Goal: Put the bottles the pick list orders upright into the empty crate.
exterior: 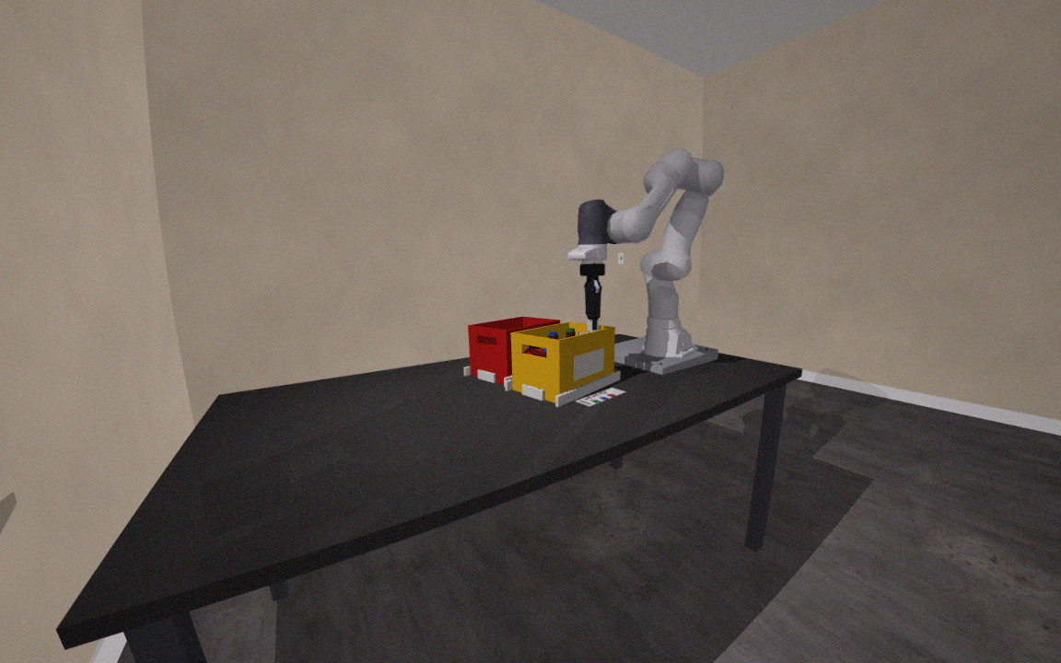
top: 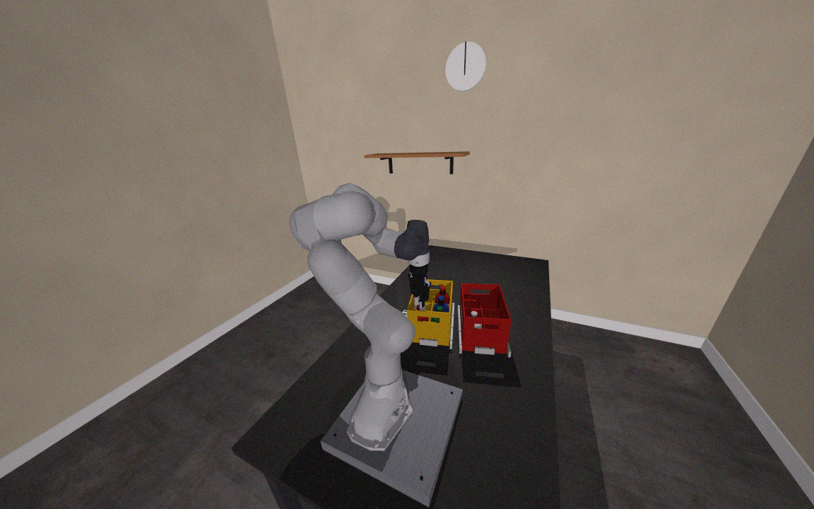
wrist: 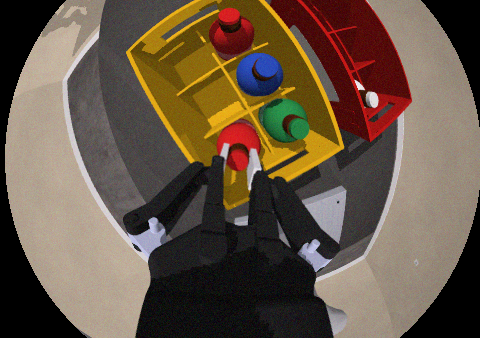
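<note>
My gripper [top: 421,305] [exterior: 593,326] [wrist: 238,154] is shut on a red bottle [wrist: 239,135] by its neck. The bottle looks upright, low inside the near left compartment of the yellow crate [top: 432,334] [exterior: 534,378] [wrist: 324,141]; its base is hidden. In the same crate stand another red bottle [wrist: 231,35] at the far end, a blue bottle [wrist: 257,80] in the middle and a green bottle [wrist: 281,117] at the near end. The red crate [top: 485,340] [exterior: 488,361] [wrist: 346,112] holds a white-capped bottle [top: 473,314] [wrist: 371,99] at its near end. The pick list [exterior: 600,397] lies beside the yellow crate, too small to read.
White strips [exterior: 588,389] run along the crates' feet. A narrow gap parts the two crates. The robot's grey base plate [top: 419,430] is on the near side of the crates. Yellow dividers and the crate walls surround the held bottle closely.
</note>
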